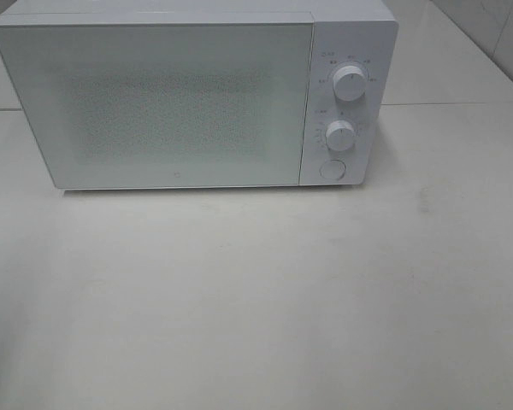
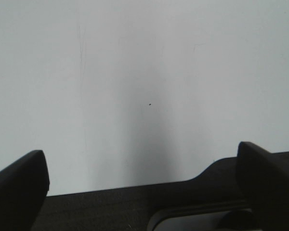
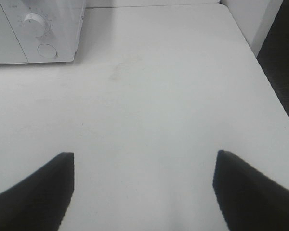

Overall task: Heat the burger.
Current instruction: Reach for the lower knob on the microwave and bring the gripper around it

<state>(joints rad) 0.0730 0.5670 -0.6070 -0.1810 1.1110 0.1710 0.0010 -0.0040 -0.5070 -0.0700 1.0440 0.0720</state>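
The burger is out of view in every frame. A white microwave [image 1: 197,94] stands at the back of the white table [image 1: 256,299] with its door shut; its two round dials [image 1: 349,83] and a round button [image 1: 332,169] are on its right side. No arm shows in the high view. My left gripper [image 2: 142,180] is open over bare white surface, nothing between its dark fingers [image 2: 19,187]. My right gripper [image 3: 143,187] is open above the table, well to the right of and in front of the microwave's corner [image 3: 38,29], and holds nothing.
The table's right edge [image 3: 274,91] drops to a dark floor in the right wrist view. A seam [image 1: 462,104] crosses the surface behind the microwave's right side. In the left wrist view a dark ledge [image 2: 135,204] runs below the white surface.
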